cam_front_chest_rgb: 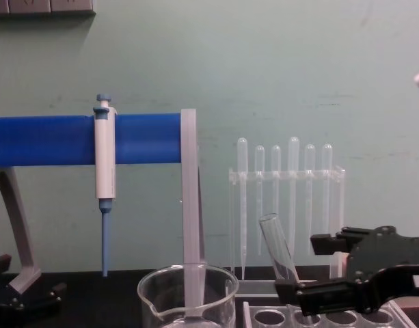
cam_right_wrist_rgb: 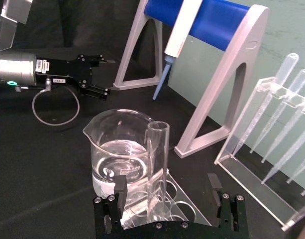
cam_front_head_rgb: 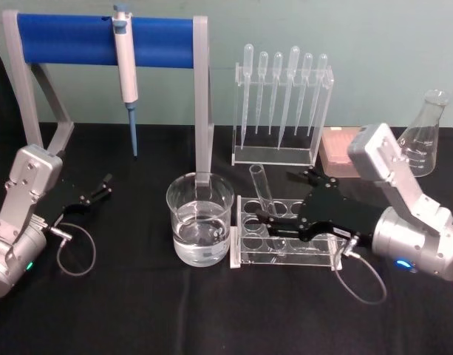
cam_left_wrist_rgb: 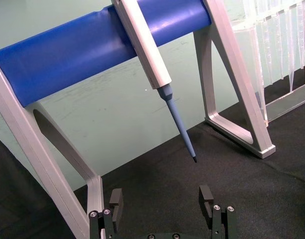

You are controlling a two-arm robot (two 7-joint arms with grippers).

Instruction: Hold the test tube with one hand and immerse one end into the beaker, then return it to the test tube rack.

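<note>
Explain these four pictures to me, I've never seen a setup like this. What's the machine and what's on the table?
This is a robot with two arms, each ending in a black two-finger gripper. One picture looks down from its head, one looks across the table from its chest, and two come from cameras on its wrists. On the table stand a beaker part full of clear liquid, a test tube rack beside it, a row of plastic droppers behind, a pipette hanging on a blue-barred stand, and a conical flask at the far right. One test tube leans in the rack. The right gripper is open with a finger on either side of that tube, gripping nothing yet. The left gripper is open and parked at the left.
</note>
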